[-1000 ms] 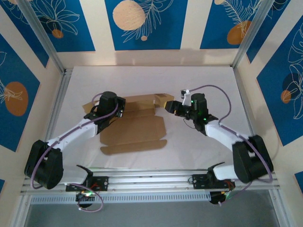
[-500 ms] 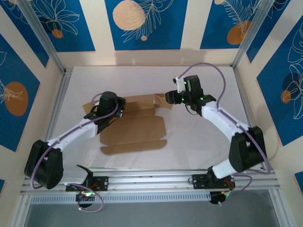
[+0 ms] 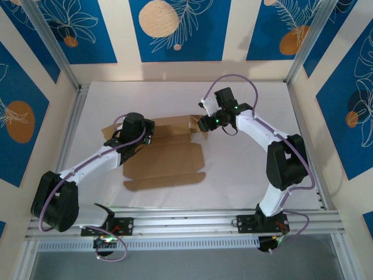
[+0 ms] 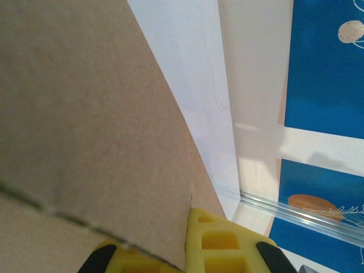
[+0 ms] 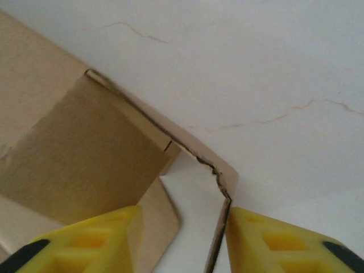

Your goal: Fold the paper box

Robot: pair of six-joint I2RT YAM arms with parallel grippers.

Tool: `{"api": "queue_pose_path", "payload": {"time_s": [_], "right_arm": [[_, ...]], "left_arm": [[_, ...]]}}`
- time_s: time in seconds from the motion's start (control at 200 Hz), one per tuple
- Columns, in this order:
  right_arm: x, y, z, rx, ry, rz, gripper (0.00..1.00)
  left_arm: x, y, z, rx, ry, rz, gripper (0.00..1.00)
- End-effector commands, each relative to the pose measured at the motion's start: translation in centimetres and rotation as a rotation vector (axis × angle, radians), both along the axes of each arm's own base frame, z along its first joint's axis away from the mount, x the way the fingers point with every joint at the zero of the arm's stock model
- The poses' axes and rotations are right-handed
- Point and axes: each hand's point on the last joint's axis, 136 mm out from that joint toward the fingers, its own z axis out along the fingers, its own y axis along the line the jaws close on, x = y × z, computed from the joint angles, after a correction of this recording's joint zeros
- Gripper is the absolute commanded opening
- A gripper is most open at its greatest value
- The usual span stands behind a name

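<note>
**Left hand (image 4: 165, 250) anchors paper box (image 3: 166, 160) while right hand (image 5: 182, 239) lines up on end flap (image 5: 219, 187)**

The paper box lies partly folded on the white desk (image 3: 250, 169), left of centre. Its near panels are flat and its far wall appears raised. The left hand is clamped shut on a cardboard panel at the box's left end, probably to steady the sheet. The right hand, jaws apart, straddles the upright end flap at the far right corner, seemingly placed to pinch it and turn it inward.
</note>
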Motion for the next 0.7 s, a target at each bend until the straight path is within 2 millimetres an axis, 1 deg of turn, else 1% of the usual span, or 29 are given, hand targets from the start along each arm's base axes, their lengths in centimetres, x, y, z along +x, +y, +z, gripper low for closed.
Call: {"api": "queue_pose_path", "payload": {"time_s": [0.0,0.115,0.235,0.34,0.425,0.53,0.615,0.69], "right_arm": [[-1.8,1.8,2.0,0.109,0.075,0.032,0.36],[-2.0,2.4,2.8,0.169,0.124,-0.019,0.30],[-2.1,2.9,2.9,0.196,0.177,-0.079,0.29],[-1.6,2.9,3.7,0.211,0.190,-0.142,0.29],[-1.2,2.9,4.3,0.234,0.206,-0.194,0.30],[-1.4,3.3,4.4,0.270,0.276,-0.234,0.34],[-1.8,4.3,4.2,0.323,0.351,-0.235,0.36],[-2.5,5.6,4.3,0.387,0.406,-0.182,0.42]], "left_arm": [[-2.3,1.1,-5.6,0.122,0.186,-0.022,0.00],[-2.2,1.1,-5.5,0.128,0.184,-0.024,0.00],[-2.2,1.2,-5.7,0.135,0.187,-0.020,0.00],[-2.2,1.1,-5.9,0.133,0.192,-0.025,0.00],[-2.2,1.0,-5.9,0.130,0.194,-0.028,0.00],[-2.2,1.0,-5.8,0.130,0.190,-0.027,0.00],[-2.2,1.0,-5.8,0.132,0.187,-0.031,0.00],[-2.2,0.9,-5.8,0.130,0.188,-0.035,0.00]]}}
